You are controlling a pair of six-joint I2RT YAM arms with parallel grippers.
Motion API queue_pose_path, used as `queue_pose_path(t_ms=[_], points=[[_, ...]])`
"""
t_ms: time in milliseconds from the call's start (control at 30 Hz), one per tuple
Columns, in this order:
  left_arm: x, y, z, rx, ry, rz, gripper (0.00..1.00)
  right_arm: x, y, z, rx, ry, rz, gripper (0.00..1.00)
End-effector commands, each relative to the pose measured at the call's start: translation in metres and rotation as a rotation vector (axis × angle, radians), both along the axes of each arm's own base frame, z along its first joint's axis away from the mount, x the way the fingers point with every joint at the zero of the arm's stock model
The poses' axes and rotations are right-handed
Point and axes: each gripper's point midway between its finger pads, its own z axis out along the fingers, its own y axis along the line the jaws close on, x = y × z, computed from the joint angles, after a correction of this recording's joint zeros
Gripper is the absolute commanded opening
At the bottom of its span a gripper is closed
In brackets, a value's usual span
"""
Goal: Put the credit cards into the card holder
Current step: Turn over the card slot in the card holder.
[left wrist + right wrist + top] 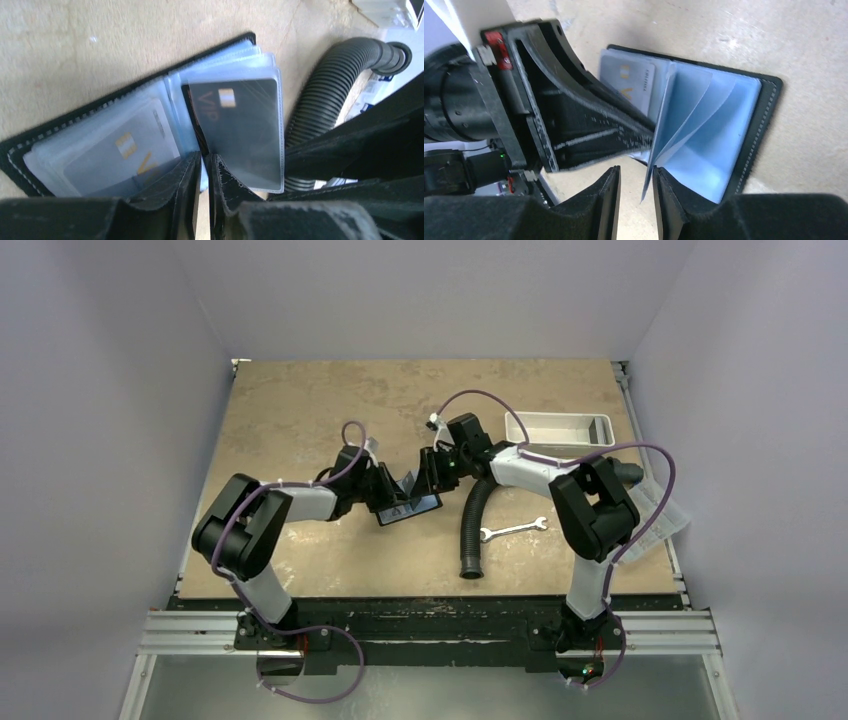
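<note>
The black card holder (415,508) lies open on the table, its clear sleeves fanned up. In the left wrist view a greyish card (125,150) with a gold chip sits in a flat sleeve of the card holder (30,145). A dark card marked VIP (240,125) sits in a raised sleeve. My left gripper (205,167) stands at the holder's near edge, jaws a narrow slit apart, a sleeve edge showing in the slit. My right gripper (636,172) is partly open, with one raised sleeve (659,145) leaning on its right finger. The greyish card (636,82) shows behind the left gripper there.
A black ribbed hose (475,520) lies just right of the holder. A silver wrench (515,530) is beside it. A white tray (558,428) stands at the back right. Clear packaging (665,505) sits at the table's right edge.
</note>
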Motion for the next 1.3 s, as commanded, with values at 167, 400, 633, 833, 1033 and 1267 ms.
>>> queue_pose_path(t_ms=[167,400,633,833,1033,1267], points=[[-0.038,0.029,-0.005,0.037,0.115,-0.011,0.36,0.008,0.022,0.021,0.115,-0.064,0.059,0.38],[-0.027,0.056,0.022,-0.004,0.075,0.039,0.41,0.005,0.022,0.018,0.127,-0.062,0.076,0.41],[-0.001,0.045,0.042,-0.081,0.035,0.014,0.46,0.002,0.024,0.014,0.139,-0.059,0.086,0.36],[0.016,0.033,0.059,-0.106,-0.009,-0.003,0.54,0.000,0.023,0.008,0.134,-0.043,0.088,0.26],[0.024,0.029,0.063,-0.053,-0.036,0.012,0.62,-0.002,0.022,0.004,0.128,-0.030,0.087,0.24],[0.034,0.030,0.059,0.091,-0.034,0.054,0.70,-0.001,0.023,0.005,0.129,-0.029,0.086,0.24]])
